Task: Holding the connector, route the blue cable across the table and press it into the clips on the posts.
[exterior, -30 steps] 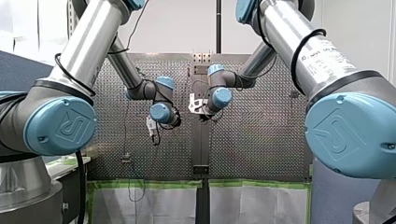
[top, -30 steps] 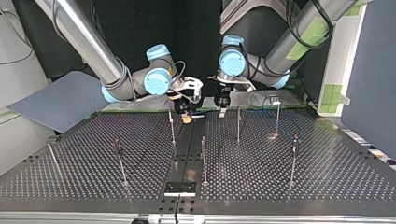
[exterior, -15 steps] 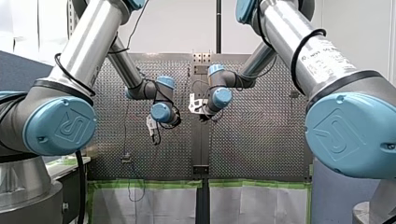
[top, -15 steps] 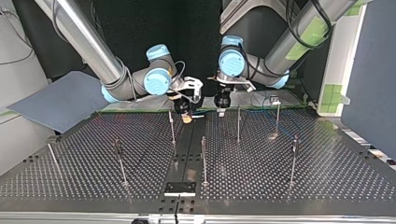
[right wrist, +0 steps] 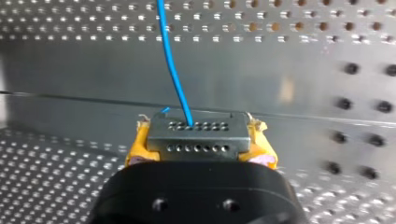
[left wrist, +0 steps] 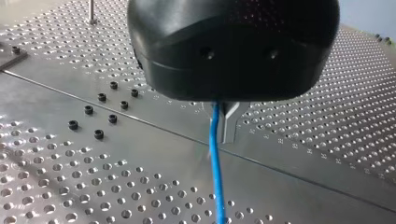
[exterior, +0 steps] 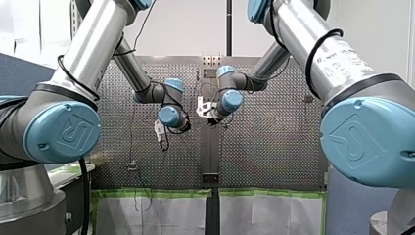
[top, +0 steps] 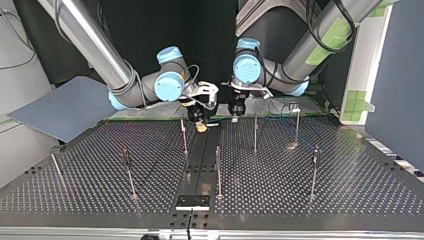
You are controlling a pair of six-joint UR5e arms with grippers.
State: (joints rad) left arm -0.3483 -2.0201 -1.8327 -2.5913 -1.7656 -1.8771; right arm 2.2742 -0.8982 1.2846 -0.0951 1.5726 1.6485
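Note:
In the right wrist view my right gripper (right wrist: 196,150) is shut on a metal connector (right wrist: 196,135), its yellow pads (right wrist: 138,148) on either side. The blue cable (right wrist: 173,70) runs out of the connector over the table. In the left wrist view the blue cable (left wrist: 215,158) comes out from under my black left gripper (left wrist: 223,122), whose metal fingers (left wrist: 232,122) are shut on it. In the top view my right gripper (top: 201,125) and my left gripper (top: 234,117) hang close together at the table's far edge. Thin posts (top: 255,133) stand on the plate.
Several more posts (top: 218,170) rise from the perforated table (top: 350,190), spread over both halves. A small black block (top: 193,201) lies at the near edge in the top view. Rows of black screws (left wrist: 99,114) sit beside my left gripper.
My left gripper has hardly moved, still holding the cable. My right gripper has hardly moved, still holding the connector.

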